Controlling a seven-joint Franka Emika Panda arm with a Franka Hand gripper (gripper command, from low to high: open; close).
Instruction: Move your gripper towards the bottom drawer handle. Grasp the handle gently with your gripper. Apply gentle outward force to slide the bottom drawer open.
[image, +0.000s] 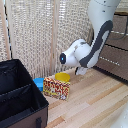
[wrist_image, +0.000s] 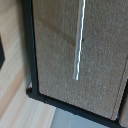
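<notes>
In the exterior view the dark brown dresser stands at the right, and the bottom drawer (image: 113, 63) is its lowest front. The drawer's handle (image: 112, 61) shows only as a thin pale line. My white arm bends down from the top right. My gripper (image: 80, 71) hangs well above the floor, left of the dresser and apart from it, and its fingers are too small to make out. In the wrist view a brown drawer front (wrist_image: 55, 55) fills the picture, with a thin silver bar handle (wrist_image: 79, 40) on it. No fingers show there.
A black fabric bin (image: 17, 92) stands at the exterior view's left. A printed box (image: 56, 87), a yellow bowl (image: 63, 77) and a blue item (image: 38, 82) sit on the wood floor (image: 95, 102) near the gripper. A reed screen (image: 45, 30) is behind.
</notes>
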